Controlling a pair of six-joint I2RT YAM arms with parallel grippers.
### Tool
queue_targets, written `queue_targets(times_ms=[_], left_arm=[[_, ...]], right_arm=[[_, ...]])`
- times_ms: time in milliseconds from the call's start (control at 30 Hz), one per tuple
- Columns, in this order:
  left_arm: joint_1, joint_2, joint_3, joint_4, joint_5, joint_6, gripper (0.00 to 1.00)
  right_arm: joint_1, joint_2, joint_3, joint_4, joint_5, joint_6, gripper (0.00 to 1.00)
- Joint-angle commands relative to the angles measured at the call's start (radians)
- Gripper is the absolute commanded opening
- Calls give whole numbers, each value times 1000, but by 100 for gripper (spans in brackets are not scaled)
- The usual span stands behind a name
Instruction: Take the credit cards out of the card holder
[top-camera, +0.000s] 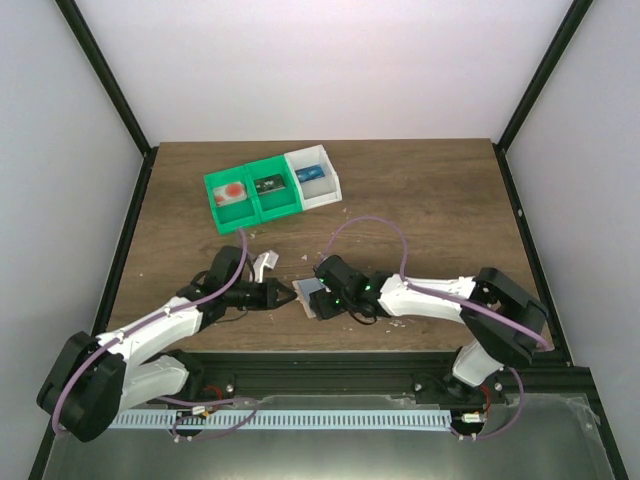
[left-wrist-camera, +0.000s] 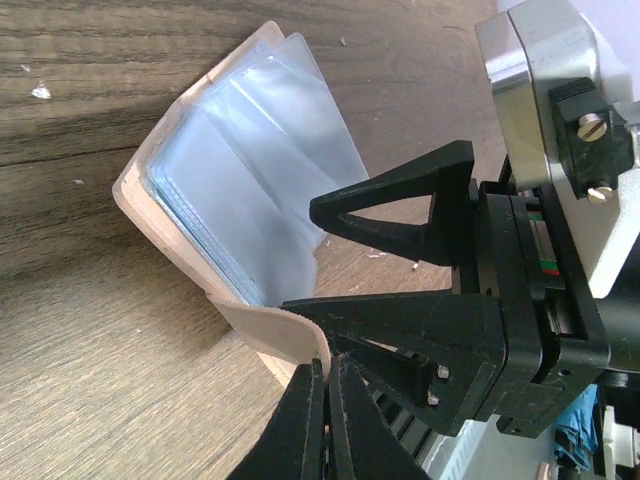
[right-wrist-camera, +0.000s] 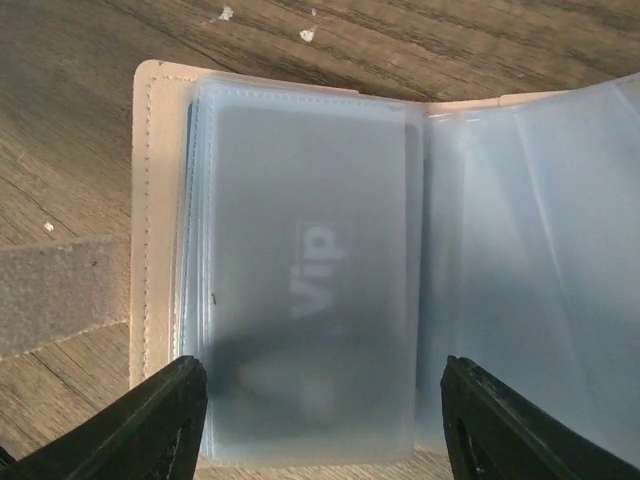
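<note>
The tan card holder (top-camera: 308, 291) lies open on the table between my two grippers. In the left wrist view my left gripper (left-wrist-camera: 327, 368) is shut on the holder's tan strap tab (left-wrist-camera: 270, 335), and frosted plastic sleeves (left-wrist-camera: 250, 190) fan up from the holder. In the right wrist view a light blue credit card (right-wrist-camera: 310, 270) marked "Vip" sits inside the top sleeve, over a stack of sleeves on the tan back (right-wrist-camera: 155, 200). My right gripper (right-wrist-camera: 325, 430) stands open, one finger at each lower corner of that sleeve, with nothing held. Its black fingers (left-wrist-camera: 400, 215) also show in the left wrist view.
Two green bins (top-camera: 250, 195) and a white bin (top-camera: 313, 178) stand in a row at the back of the table, each holding a small item. A small white scrap (top-camera: 265, 263) lies by the left arm. The holder's strap tab (right-wrist-camera: 60, 295) sticks out to its left.
</note>
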Motion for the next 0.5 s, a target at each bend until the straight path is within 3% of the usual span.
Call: queue_targets(times_ms=[0,167,467], left_arm=[[1,-5,-7,28,-7,-11,0],[1,-17,-8,17,-31,-14,0],[1,-37,-10,-2,-55,-12,0]], right_arm=[[8,24,18,45,-12,-8,65],[7,30,11,31,37,6,50],[8,28,-5,2,138,43,44]])
